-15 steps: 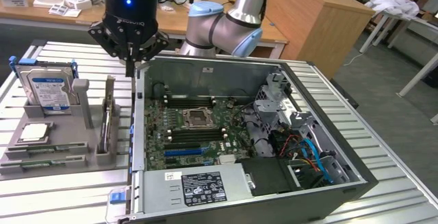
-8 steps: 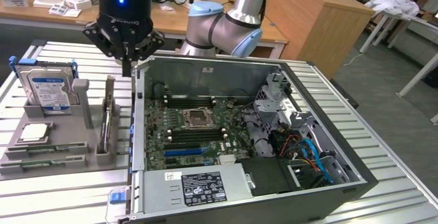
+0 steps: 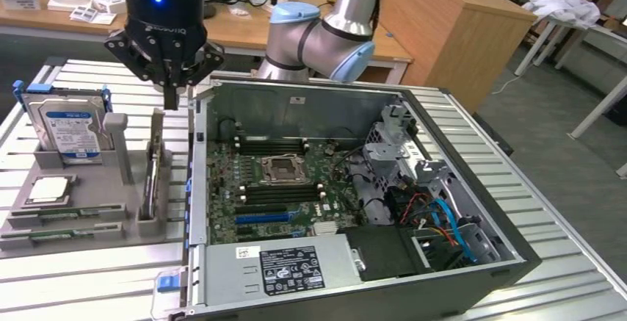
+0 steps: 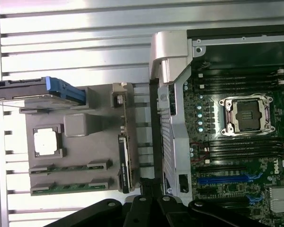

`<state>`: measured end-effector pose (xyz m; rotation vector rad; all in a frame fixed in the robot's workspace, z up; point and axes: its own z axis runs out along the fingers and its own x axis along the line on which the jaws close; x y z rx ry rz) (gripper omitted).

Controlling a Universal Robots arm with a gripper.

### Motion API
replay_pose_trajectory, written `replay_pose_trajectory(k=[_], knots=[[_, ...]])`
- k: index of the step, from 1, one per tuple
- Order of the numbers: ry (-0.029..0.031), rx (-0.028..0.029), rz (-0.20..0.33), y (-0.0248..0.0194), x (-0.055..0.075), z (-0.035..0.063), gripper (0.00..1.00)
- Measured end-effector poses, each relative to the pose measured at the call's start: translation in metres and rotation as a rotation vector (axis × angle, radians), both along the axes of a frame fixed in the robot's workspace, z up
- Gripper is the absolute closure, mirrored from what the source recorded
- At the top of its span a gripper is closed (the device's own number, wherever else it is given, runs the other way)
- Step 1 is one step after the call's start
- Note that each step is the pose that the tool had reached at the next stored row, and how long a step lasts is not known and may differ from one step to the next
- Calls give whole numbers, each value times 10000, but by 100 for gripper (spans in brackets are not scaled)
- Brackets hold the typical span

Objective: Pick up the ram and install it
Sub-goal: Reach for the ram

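Grey tray (image 3: 98,178) at the exterior view's left carries the ram (image 3: 154,167) on edge, beside the case (image 3: 294,104). The gripper (image 3: 172,95) hangs just above it, upper left of frame, fingers pressed together, holding nothing. Wrist view: the ram (image 4: 124,163) stands upright at the tray's case-side edge, with the gripper (image 4: 149,190) near.

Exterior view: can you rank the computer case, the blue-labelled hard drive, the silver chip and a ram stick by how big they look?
1. computer case
2. hard drive
3. ram stick and silver chip: unranked, since the stick is longer and the chip wider.
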<state>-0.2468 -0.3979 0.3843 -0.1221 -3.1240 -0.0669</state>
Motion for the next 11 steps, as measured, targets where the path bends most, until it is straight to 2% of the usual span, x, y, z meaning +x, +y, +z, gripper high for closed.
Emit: replay_pose_trajectory(k=[11], knots=[[-1,0,7,6,-205,0,89]])
